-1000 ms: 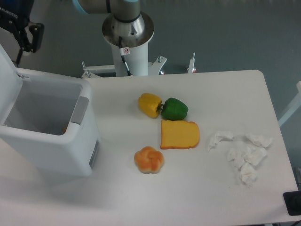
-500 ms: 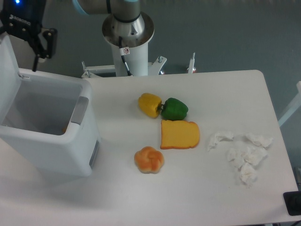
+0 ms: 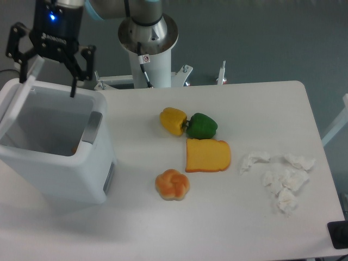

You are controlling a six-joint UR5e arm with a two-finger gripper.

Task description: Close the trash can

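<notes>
At upper left we see our pincer (image 3: 48,81) spread wide above the open trash can (image 3: 60,147), its lid (image 3: 15,100) raised alongside.

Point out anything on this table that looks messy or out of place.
The crumpled white tissues lie scattered loose near the right edge of the table, outside the trash can, whose lid stands open. The toy foods sit tidily in the middle. Nothing looks spilled or broken.
</notes>
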